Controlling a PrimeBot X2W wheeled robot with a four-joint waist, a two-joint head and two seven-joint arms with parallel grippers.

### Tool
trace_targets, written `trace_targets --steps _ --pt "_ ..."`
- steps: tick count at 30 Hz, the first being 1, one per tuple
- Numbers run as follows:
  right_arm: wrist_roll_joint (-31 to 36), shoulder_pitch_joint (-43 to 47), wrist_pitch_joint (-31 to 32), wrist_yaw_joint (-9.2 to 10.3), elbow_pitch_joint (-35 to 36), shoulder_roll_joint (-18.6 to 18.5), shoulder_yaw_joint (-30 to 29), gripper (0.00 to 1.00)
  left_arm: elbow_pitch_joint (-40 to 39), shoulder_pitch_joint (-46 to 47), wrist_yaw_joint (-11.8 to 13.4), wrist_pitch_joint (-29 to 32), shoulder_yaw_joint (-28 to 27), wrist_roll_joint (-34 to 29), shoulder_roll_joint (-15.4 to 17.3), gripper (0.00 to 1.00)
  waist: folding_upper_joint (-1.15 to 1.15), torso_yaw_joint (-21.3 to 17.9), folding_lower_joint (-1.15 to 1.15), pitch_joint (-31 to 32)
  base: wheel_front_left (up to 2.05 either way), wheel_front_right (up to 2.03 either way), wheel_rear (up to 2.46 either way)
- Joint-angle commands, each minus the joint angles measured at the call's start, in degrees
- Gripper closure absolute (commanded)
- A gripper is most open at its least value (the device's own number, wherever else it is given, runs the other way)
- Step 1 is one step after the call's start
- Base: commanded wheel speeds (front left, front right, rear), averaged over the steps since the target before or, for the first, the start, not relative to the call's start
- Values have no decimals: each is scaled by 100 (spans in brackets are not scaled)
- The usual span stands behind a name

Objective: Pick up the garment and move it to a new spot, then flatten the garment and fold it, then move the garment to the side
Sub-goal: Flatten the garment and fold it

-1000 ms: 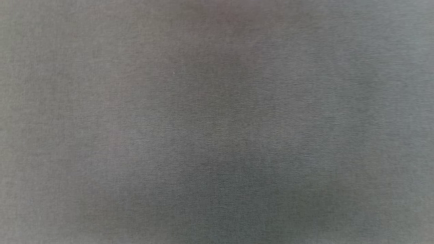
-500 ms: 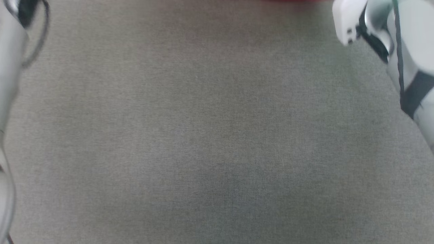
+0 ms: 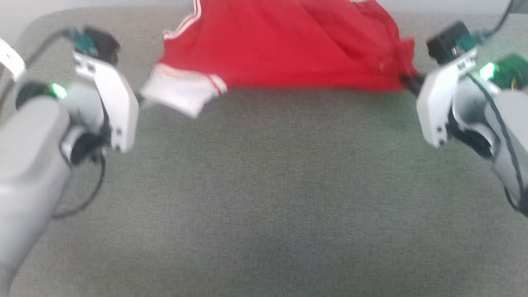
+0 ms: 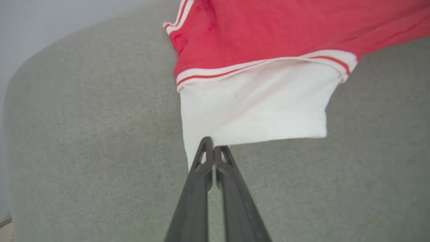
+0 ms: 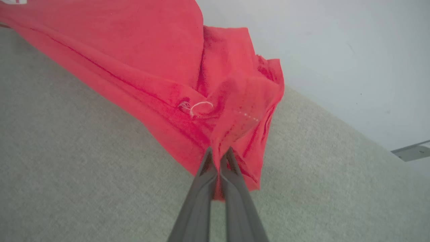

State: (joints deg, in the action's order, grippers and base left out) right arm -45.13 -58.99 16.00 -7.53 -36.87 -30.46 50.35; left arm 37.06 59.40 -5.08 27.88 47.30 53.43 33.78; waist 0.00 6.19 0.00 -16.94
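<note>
Closest to me, I am looking over a bare stretch of grey woven surface (image 3: 264, 198), with my two pale forearms coming in at either edge and a dark cable (image 3: 84, 200) looping under the left one. Nothing is standing between the grippers and the cloth. The left gripper (image 3: 139, 98) is clamping a white corner of the garment (image 3: 280, 45), and the left wrist view is giving me that pinch sharply: the left gripper (image 4: 212, 149) with fingers pressed together on the white cloth below a red-and-white trim band. The head view is blurring that detail. The right gripper (image 3: 406, 80) is clenching the opposite red corner. Its own camera is showing the right gripper (image 5: 218, 153) closed on bunched red cloth, with a small loop of white thread (image 5: 201, 108) just above the tips. The garment is hanging stretched between the two grippers over the far part of the surface, its long axis running left to right across my head view, its lower edge sagging near the grey cloth. Beyond it, a pale wall (image 5: 336, 50) is rising behind the surface's rounded far edge.
</note>
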Motion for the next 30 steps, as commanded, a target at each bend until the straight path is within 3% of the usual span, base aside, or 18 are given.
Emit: trace_targets --steps 1,11,17,24,30 --pt "-74 134 53 8 77 -47 24 100 -113 -128 77 58 -2 33 60 100 0 6 0 31 0 0 0" --pt "-763 1283 757 8 1485 -977 -140 100 -3072 -1918 1517 944 -81 622 1312 100 0 -53 0 130 0 0 0" --pt "-1085 1913 1312 8 2283 -1405 -178 100 -4419 -2847 2330 1229 -43 914 1916 100 0 -90 0 166 0 0 0" --pt "-1442 2663 1828 8 3156 -1838 -414 100 -5470 -3717 3060 1376 34 1222 2352 100 0 -139 0 186 0 0 0" --pt "-1445 3032 1839 8 3491 -1885 -804 100 -5941 -3864 3337 1323 -92 1236 2645 100 0 -222 0 188 0 0 0"
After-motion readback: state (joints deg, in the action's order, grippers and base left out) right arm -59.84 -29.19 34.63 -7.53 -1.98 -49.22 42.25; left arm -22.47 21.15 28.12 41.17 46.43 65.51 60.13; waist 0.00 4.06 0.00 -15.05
